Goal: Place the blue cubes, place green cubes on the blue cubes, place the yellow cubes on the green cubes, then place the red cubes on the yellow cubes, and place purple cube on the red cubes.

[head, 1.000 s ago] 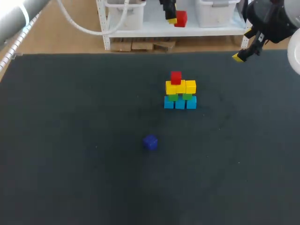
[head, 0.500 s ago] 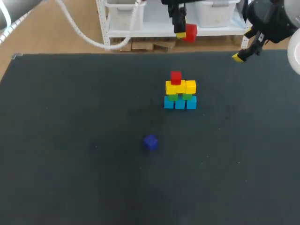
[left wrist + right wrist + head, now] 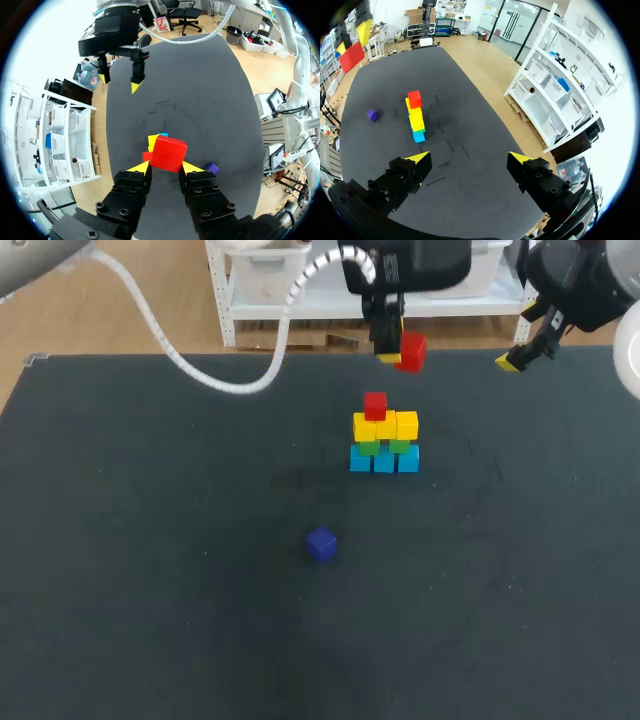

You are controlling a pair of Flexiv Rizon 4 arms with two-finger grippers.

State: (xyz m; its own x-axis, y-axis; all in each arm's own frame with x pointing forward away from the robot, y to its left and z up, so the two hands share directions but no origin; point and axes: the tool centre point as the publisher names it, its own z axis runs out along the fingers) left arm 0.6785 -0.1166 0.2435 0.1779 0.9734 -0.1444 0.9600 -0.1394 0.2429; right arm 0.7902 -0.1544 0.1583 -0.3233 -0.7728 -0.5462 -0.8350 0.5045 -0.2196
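- My left jaws are clenched on a red cube point(image 3: 167, 154), one yellow fingertip point(image 3: 139, 169) pressed to each side of it. They hold it in the air over the far edge of the dark bench point(image 3: 150, 590), just behind the stack and clear of it.
- My right jaws are released and grasp nothing. They hang near the far right corner of the bench, well apart from the stack.
- The stack stands toward the far edge, a little right of the middle. It has a row of blue cubes point(image 3: 384, 461) on the bench, green cubes point(image 3: 368, 448) on those, and a row of yellow cubes point(image 3: 385, 426) on the green.
- One red cube on the stack point(image 3: 375, 405) sits on the yellow row, toward its left end. The yellow beside it is bare.
- A small purple cube point(image 3: 320, 543) lies alone near the middle of the bench, well apart from the stack, untouched.
- By my reckoning the blue, green and yellow layers are done and the red layer is half done.
- What is left is to set the held red cube on the yellow row beside the first, then to fetch the purple cube and top the reds with it.
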